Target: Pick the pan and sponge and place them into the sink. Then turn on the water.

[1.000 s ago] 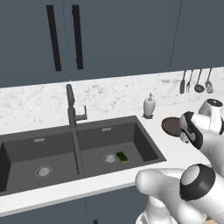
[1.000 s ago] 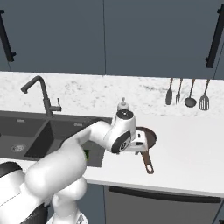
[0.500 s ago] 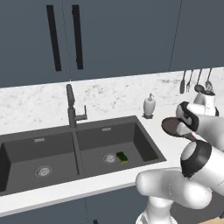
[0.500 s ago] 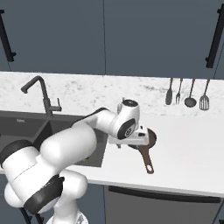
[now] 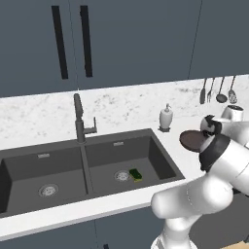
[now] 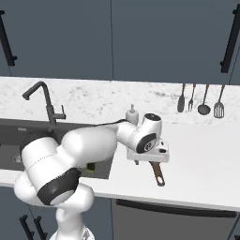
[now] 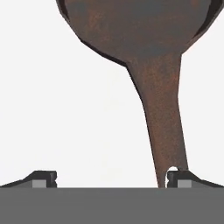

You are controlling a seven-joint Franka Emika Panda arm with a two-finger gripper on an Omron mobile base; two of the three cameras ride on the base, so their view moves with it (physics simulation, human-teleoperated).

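The reddish-brown pan lies on the white counter to the right of the sink. Its long handle points toward the counter's front edge. My gripper hovers low over the handle's base and hides the pan's bowl in the right base view. In the hand view the gripper is open. The pan is at the top, and its handle runs down just inside the right fingertip. The green and yellow sponge lies in the right basin beside the drain. No water shows at the faucet.
A white soap dispenser stands behind the sink's right corner, close to the pan. Several metal utensils hang on the back wall to the right. Dark cabinets with long handles rise above the counter. Bare counter stretches to the right of the pan.
My hand has shifted slightly right to just over the pan's handle. The jaws have stayed open. The pan and sponge have not moved.
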